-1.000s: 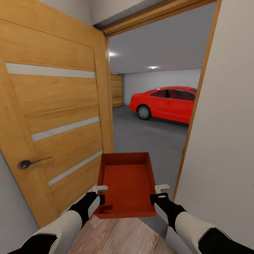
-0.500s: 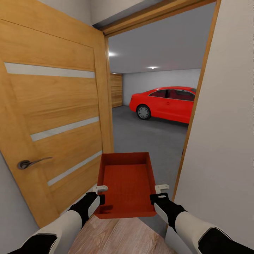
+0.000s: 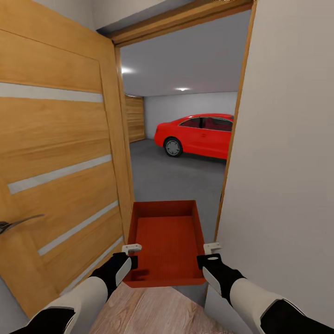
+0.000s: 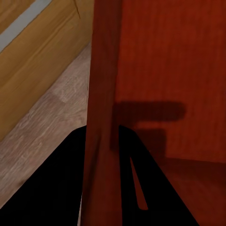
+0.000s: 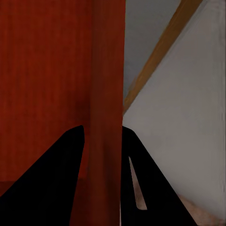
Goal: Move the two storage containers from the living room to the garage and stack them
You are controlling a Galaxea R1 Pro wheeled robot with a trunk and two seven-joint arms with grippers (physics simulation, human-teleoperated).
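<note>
One orange-red storage container (image 3: 167, 241) hangs in front of me at a doorway, carried level between both arms. My left gripper (image 3: 133, 255) is shut on its left side wall (image 4: 101, 117), one finger on each side of the wall. On the opposite side wall (image 5: 107, 94) my right gripper (image 3: 208, 255) is shut in the same way. Through the doorway lies the garage, with its dark grey floor (image 3: 181, 176) and pale grey walls. A wood-plank garage door (image 3: 134, 118) shows at the back left.
An open wooden door (image 3: 60, 157) with a metal handle (image 3: 16, 224) stands close on my left. A pale wall (image 3: 287, 162) and the wooden door jamb (image 3: 230, 139) are close on my right. A red car (image 3: 197, 136) is parked inside the garage. Light wood planks (image 3: 153, 311) lie underfoot.
The whole view has shifted: door, car and jamb slid left in the picture and the door looms larger. The container and both grippers hold the same place in view.
</note>
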